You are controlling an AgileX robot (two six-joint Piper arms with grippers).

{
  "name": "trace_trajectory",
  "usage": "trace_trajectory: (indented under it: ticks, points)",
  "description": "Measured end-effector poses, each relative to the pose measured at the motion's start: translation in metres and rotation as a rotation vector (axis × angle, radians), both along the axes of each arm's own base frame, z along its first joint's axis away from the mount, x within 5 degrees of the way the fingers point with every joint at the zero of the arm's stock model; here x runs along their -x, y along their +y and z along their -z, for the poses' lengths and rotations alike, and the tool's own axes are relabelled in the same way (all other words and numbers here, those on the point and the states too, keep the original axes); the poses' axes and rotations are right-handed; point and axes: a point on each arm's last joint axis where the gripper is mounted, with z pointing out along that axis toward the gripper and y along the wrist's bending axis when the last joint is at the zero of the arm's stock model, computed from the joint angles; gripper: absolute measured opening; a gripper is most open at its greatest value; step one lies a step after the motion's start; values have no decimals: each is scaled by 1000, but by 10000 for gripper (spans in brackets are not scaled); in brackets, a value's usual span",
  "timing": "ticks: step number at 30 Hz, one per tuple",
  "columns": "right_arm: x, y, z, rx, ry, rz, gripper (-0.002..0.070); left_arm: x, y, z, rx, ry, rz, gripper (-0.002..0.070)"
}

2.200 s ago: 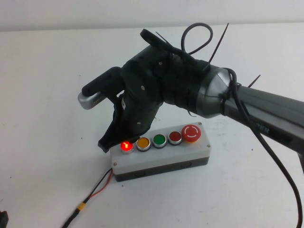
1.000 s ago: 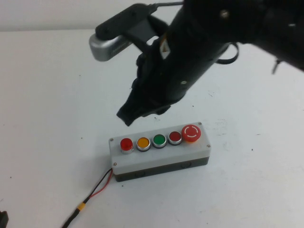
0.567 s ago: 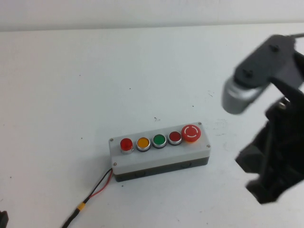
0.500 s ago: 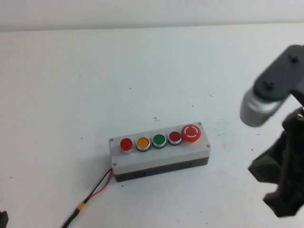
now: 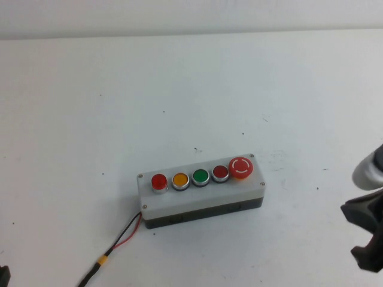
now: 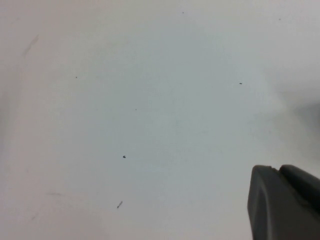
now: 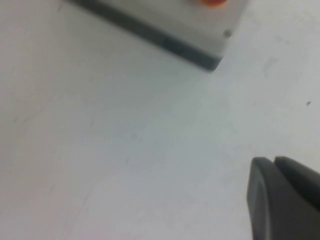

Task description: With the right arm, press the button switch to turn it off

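Note:
The grey five-button box (image 5: 200, 200) sits mid-table. The button switch (image 5: 159, 182) is the leftmost small bright-red button with a silver ring, and it is not glowing. Beside it are an orange, a green and a darker red button, then the large red mushroom button (image 5: 241, 167). My right gripper (image 5: 366, 239) is at the far right edge, well clear of the box, with its silver-grey bar (image 5: 370, 170) above it. In the right wrist view my right gripper (image 7: 274, 161) is shut and empty, with the box corner (image 7: 200, 47) beyond it. My left gripper (image 6: 275, 169) is shut over bare table.
A red and black cable (image 5: 116, 242) runs from the box's left end toward the table's front left edge. A small dark piece (image 5: 3, 275) shows at the front left corner. The white table (image 5: 179, 89) extends behind the box.
The button's red glow went out. My right arm lifted off the button, swung right and drew back to the right edge of the view. The box has not moved.

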Motion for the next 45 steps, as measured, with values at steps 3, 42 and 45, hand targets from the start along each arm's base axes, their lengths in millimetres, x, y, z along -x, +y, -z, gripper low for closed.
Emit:
trace_trajectory:
  ticks: [3, 42, 45]
  points:
    - [-7, -21, 29, -104, -118, 100, -17, 0, 0, 0, 0, 0, 0, -2]
    - [80, -107, 148, -300, -538, 497, -17, 0, 0, 0, 0, 0, 0, -2]
    - [80, -106, 149, -275, -544, 461, -17, 0, 0, 0, 0, 0, 0, -2]
